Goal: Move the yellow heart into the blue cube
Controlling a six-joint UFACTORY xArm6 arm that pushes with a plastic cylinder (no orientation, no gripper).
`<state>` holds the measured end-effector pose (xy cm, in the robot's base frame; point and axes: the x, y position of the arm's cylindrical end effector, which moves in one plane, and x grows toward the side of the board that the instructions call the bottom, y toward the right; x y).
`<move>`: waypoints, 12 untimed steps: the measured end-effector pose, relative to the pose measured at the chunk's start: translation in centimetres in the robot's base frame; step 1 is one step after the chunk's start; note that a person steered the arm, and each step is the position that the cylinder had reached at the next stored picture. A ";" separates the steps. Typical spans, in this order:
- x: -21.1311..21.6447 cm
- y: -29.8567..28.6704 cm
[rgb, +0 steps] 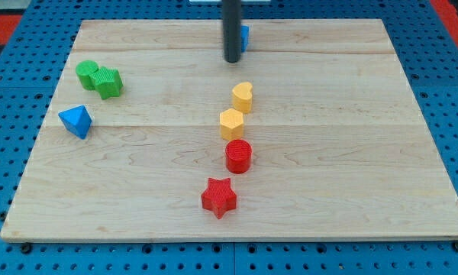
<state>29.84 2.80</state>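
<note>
The yellow heart (pixel 243 97) lies near the board's middle, a little toward the view's top. The blue cube (pixel 244 37) sits near the top edge, mostly hidden behind my dark rod. My tip (pixel 232 59) rests on the board just below and left of the blue cube, and above the yellow heart with a gap between them. It touches neither block that I can tell.
A yellow hexagon-like block (pixel 231 123) touches the heart's lower left. A red cylinder (pixel 239 156) and a red star (pixel 219 198) lie below it. Two green blocks (pixel 100 78) and a blue triangular block (pixel 76 121) sit at the left. The wooden board (pixel 351 153) lies on a blue pegboard.
</note>
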 end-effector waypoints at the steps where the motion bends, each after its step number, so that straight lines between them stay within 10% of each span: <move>1: -3.5 1.4; 3: -6.3 3.5; 5: 13.8 7.2; 7: 4.7 0.0; 9: 10.5 1.8; 12: 8.3 -4.4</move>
<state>38.18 -1.56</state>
